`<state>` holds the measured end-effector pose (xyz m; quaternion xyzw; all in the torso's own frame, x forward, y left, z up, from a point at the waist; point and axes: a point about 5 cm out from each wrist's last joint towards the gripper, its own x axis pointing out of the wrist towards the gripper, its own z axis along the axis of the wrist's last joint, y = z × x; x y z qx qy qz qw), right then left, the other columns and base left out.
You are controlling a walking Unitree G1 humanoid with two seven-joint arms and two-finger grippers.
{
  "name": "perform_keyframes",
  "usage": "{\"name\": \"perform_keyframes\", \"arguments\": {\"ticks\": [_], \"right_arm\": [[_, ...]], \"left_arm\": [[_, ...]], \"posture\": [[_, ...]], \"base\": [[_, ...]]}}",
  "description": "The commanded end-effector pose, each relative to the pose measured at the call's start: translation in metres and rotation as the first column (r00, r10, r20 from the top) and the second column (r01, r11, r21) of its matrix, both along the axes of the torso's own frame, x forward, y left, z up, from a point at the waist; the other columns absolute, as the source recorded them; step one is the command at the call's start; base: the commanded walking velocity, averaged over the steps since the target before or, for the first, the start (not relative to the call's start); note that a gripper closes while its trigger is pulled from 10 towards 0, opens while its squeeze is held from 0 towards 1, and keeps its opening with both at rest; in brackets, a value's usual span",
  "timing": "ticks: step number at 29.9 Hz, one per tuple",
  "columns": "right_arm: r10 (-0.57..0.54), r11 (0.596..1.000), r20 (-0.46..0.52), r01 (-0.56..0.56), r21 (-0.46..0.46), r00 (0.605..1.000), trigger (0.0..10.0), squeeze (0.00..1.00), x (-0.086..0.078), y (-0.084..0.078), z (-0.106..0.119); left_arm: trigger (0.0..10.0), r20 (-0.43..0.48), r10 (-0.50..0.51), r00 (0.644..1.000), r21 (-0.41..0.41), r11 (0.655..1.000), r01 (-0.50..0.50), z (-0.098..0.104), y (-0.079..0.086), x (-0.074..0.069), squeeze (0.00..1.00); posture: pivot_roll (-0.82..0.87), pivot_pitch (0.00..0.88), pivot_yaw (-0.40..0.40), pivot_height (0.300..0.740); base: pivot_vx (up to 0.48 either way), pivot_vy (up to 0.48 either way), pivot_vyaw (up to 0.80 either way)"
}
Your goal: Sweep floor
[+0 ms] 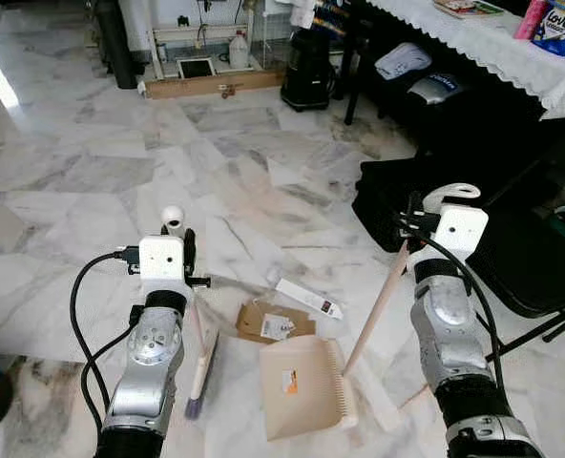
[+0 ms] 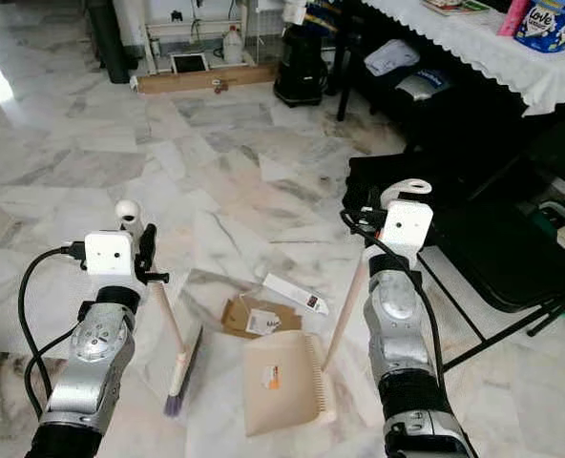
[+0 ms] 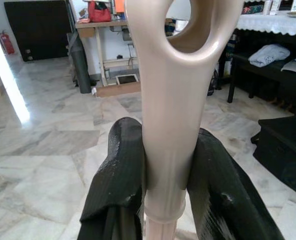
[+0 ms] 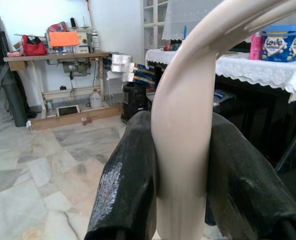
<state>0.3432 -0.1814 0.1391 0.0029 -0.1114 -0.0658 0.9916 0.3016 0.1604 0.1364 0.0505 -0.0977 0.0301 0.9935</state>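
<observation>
My left gripper (image 1: 179, 250) is shut on the beige handle of a small broom (image 1: 198, 367); its purple bristles rest on the marble floor. In the left wrist view the two black fingers (image 3: 119, 175) clamp the looped handle (image 3: 178, 100). My right gripper (image 1: 426, 221) is shut on the long beige handle (image 1: 378, 305) of a dustpan (image 1: 302, 386) that lies flat on the floor between my arms. Just beyond the dustpan's far edge lie flattened cardboard (image 1: 268, 322), a small white box (image 1: 308, 298) and a white crumpled bit (image 1: 274, 276).
A black folding chair (image 1: 521, 258) and black bag (image 1: 397, 191) stand close on the right. A table with a white lace cloth (image 1: 512, 48) runs along the far right. A black bin (image 1: 309, 72) and shelves (image 1: 206, 57) are far back. Open marble floor lies ahead and left.
</observation>
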Motion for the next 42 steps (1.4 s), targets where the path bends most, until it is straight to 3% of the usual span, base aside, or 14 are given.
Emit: {"name": "perform_keyframes", "arguments": {"ticks": [1,17,23,42], "right_arm": [[-0.002,0.999,0.052,0.004,-0.035,0.999,10.0,0.0,0.001,-0.002,0.013],[-0.02,1.0,0.056,0.021,-0.006,0.998,10.0,0.0,0.001,-0.005,0.014],[-0.027,1.0,0.055,0.027,-0.001,0.998,10.0,0.0,0.001,-0.005,0.014],[-0.092,0.995,-0.023,0.091,-0.025,0.995,10.0,0.0,-0.012,-0.019,-0.019]], "left_arm": [[10.0,0.035,-0.012,0.999,0.001,1.0,0.012,0.008,-0.002,0.002,0.0],[10.0,0.035,-0.01,0.999,-0.002,1.0,0.01,0.008,-0.003,0.001,0.0],[10.0,0.043,-0.016,0.999,-0.001,1.0,0.016,0.009,-0.003,0.001,0.0],[10.0,0.032,-0.074,0.997,-0.012,0.997,0.074,0.009,-0.013,0.003,0.0]], "posture": [[0.09,0.088,-0.091,0.74],[0.09,0.089,-0.097,0.74],[0.09,0.089,-0.097,0.74],[0.08,0.086,-0.081,0.74]], "base": [[0.289,0.0,0.0],[0.291,0.0,0.14],[0.0,0.0,0.0],[0.0,0.0,0.0]]}}
